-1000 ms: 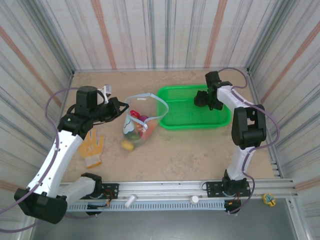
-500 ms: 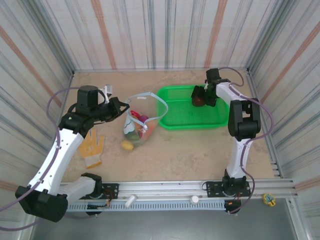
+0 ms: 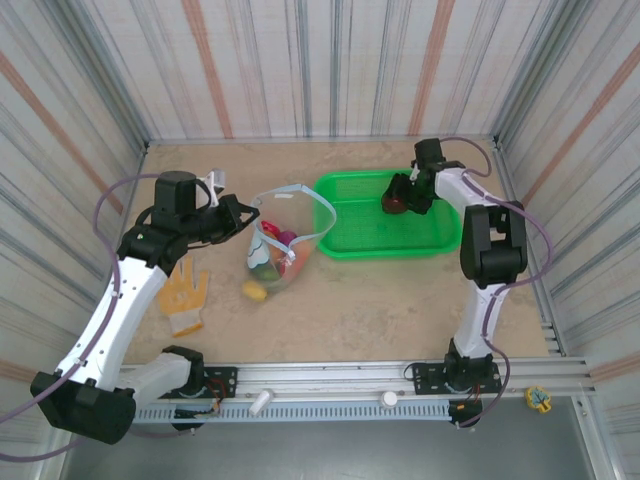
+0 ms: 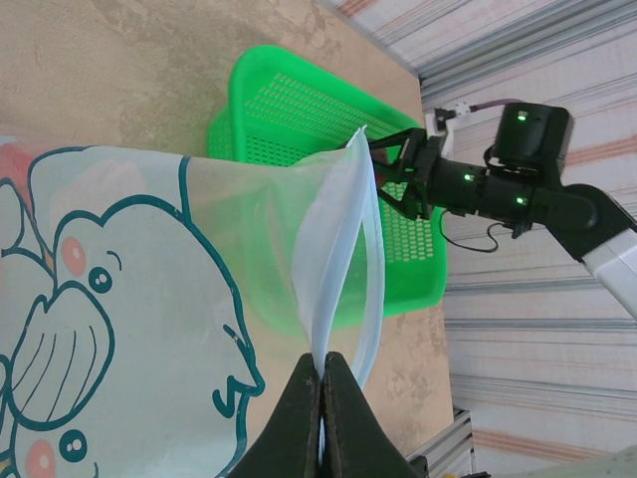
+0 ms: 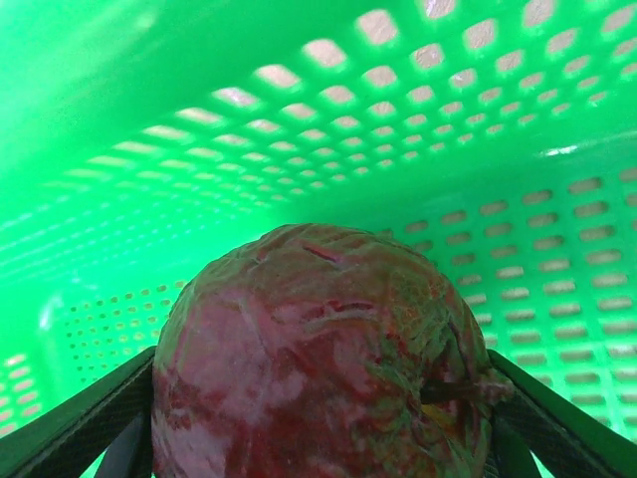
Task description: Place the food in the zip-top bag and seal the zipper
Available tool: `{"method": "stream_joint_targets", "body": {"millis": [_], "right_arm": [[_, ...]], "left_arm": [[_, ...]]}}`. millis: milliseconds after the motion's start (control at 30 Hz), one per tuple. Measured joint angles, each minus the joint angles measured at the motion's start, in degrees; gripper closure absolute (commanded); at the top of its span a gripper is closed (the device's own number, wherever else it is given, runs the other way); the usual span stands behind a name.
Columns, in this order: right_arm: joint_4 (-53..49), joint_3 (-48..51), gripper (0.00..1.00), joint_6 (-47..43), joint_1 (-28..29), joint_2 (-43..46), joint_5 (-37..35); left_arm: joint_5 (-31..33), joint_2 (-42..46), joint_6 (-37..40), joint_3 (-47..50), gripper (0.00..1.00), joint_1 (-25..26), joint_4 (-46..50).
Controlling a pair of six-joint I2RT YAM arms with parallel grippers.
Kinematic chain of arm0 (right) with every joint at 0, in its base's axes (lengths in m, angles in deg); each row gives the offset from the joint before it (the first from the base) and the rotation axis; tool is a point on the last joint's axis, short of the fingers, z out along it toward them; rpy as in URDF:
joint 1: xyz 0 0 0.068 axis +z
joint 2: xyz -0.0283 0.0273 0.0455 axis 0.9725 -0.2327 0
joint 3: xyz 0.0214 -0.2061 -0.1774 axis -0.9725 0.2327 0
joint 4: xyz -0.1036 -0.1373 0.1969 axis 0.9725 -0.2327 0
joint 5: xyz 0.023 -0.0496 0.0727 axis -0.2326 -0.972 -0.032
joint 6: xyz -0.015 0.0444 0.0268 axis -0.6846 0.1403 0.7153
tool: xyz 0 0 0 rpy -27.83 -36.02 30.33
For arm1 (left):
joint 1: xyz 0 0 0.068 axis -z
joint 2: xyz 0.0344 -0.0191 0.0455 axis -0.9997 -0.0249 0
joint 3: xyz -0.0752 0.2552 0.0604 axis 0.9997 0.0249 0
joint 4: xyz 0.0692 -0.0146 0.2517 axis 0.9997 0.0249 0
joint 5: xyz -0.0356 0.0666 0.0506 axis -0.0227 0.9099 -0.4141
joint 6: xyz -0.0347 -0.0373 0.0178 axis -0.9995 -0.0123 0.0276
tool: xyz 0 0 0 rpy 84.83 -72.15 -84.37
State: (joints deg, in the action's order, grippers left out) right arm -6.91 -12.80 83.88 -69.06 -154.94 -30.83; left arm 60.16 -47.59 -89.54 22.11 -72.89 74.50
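1. The zip-top bag (image 3: 283, 240) is pinched at its rim by the shut left gripper (image 4: 321, 398); several food pieces (image 3: 272, 258) are inside.
2. A red fruit (image 5: 318, 349) in the green basket (image 3: 380, 243) is flanked by the jaws of the right gripper (image 5: 318, 438); whether it is gripped cannot be told.
3. A yellow piece (image 3: 254, 291) is in the bag's lower corner, and the zipper (image 4: 338, 249) is unsealed.

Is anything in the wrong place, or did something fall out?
No food seems to have fallen out. A small yellow food piece lies in the lower corner of the zip-top bag. It seems to be inside the bag, with the other pieces. A yellow glove lies flat on the table, left of the bag, though it isn't food.
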Motion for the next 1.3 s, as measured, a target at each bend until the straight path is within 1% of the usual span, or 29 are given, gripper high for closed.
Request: {"method": "stream_joint_targets", "body": {"millis": [167, 267, 433, 600, 700, 800, 967, 1167, 1300], "right_arm": [[0.48, 2.40, 0.31, 0.46, 1.49, 9.18, 2.14], [1.51, 3.58, 0.30, 0.61, 4.79, 16.04, 3.69], [3.43, 4.50, 0.33, 0.50, 14.16, 25.77, 6.16], [5.51, 4.83, 0.33, -0.33, 24.55, 29.59, 5.79], [6.75, 5.99, 0.33, -1.05, 29.27, 29.92, 4.76], [7.69, 6.64, 0.33, -1.38, 32.28, 29.11, 3.41], [8.63, 6.45, 0.32, -1.88, 35.69, 25.05, 1.44], [7.17, 4.57, 0.31, -4.26, 39.76, 18.91, -1.90], [5.79, 1.07, 0.29, -4.46, 41.00, 14.60, -3.80]], "left_arm": [[0.00, 0.00, -0.02, 0.00, 1.00, 0.00, 0.00], [0.00, 0.00, -0.04, 0.00, 1.00, 0.00, 0.00], [0.02, 0.00, -0.22, 0.00, 1.00, 0.00, 0.00], [0.04, 0.00, -0.46, 0.00, 1.00, 0.00, 0.00], [0.04, 0.00, -0.48, 0.00, 1.00, 0.00, 0.00], [0.07, 0.00, -0.48, 0.00, 1.00, 0.00, 0.00], [0.07, 0.00, -0.48, -0.02, 1.00, 0.00, 0.02], [0.07, 0.02, -0.50, -0.07, 1.00, 0.00, 0.15], [0.04, 0.02, -0.50, -0.07, 1.00, 0.00, 0.15]]}}
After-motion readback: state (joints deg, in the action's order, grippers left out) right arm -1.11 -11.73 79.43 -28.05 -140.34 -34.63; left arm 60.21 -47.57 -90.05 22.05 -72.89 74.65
